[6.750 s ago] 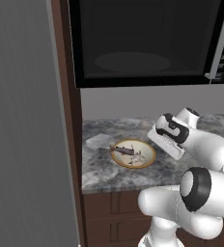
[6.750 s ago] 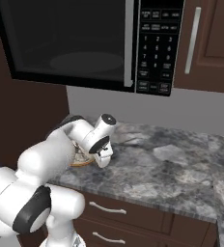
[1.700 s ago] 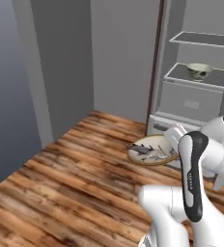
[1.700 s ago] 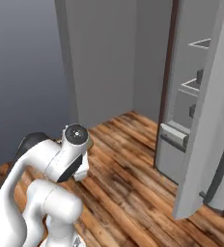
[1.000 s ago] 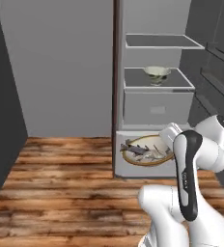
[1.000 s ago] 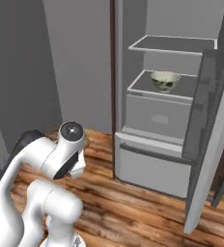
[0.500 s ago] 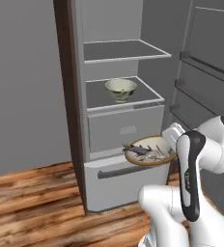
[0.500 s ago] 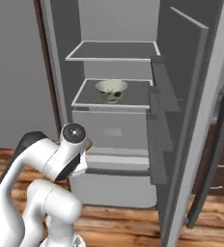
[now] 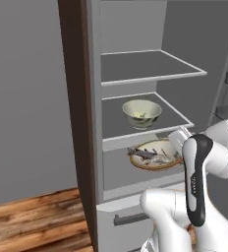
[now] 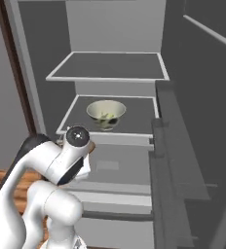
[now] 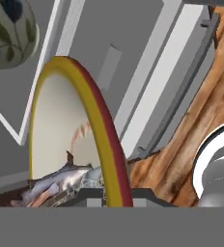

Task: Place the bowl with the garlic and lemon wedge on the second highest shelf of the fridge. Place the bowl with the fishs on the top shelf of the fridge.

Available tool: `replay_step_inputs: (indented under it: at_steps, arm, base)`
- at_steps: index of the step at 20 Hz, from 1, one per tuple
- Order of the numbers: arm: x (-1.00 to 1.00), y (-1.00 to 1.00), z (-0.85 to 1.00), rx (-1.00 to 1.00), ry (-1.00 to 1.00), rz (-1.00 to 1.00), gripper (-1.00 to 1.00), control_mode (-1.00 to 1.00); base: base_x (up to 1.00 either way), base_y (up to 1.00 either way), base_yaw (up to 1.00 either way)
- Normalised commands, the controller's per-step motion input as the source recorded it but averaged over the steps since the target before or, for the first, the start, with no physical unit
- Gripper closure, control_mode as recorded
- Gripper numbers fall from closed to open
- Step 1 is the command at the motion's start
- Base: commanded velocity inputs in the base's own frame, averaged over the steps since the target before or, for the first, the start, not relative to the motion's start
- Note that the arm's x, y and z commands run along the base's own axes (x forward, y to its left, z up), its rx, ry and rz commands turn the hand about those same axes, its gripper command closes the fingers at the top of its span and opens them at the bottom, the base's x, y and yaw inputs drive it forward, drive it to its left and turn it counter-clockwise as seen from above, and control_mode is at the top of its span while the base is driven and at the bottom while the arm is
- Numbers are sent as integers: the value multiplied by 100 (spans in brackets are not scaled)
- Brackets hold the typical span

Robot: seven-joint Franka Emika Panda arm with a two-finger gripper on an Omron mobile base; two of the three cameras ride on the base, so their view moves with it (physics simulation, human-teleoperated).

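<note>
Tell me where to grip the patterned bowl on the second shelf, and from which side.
Grip the patterned bowl by its thin rim, at the arc facing the fridge opening, coming in level from the front. It stands upright and open-topped, but the top shelf overhead leaves little room to come straight down.

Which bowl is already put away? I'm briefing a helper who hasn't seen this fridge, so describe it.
Look into the open fridge. Two flat shelves are stacked in it; the top shelf is bare, and the bowl stands on the shelf below. It is deep, rounded and pale, unlike the shallow fish bowl with a yellow and red rim that the arm holds lower, in front of the fridge.
</note>
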Motion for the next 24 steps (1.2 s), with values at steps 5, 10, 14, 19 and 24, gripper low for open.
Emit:
replay_step_inputs:
  at_steps: [5, 10, 14, 19, 24]
  arm:
    - [0, 0, 0, 0, 0, 0, 100, 100]
    - [-54, -4, 18, 0, -3, -10, 100, -100]
    - [-48, 0, 89, 0, -24, -12, 100, -100]
    - [-9, 0, 100, 0, -41, -16, 100, -100]
    - [-4, -9, 100, 0, -22, -19, 100, -100]
  base:
    - [96, 0, 2]
    - [-8, -2, -4]
    - [0, 0, 0]
    - [0, 0, 0]
    - [0, 0, 0]
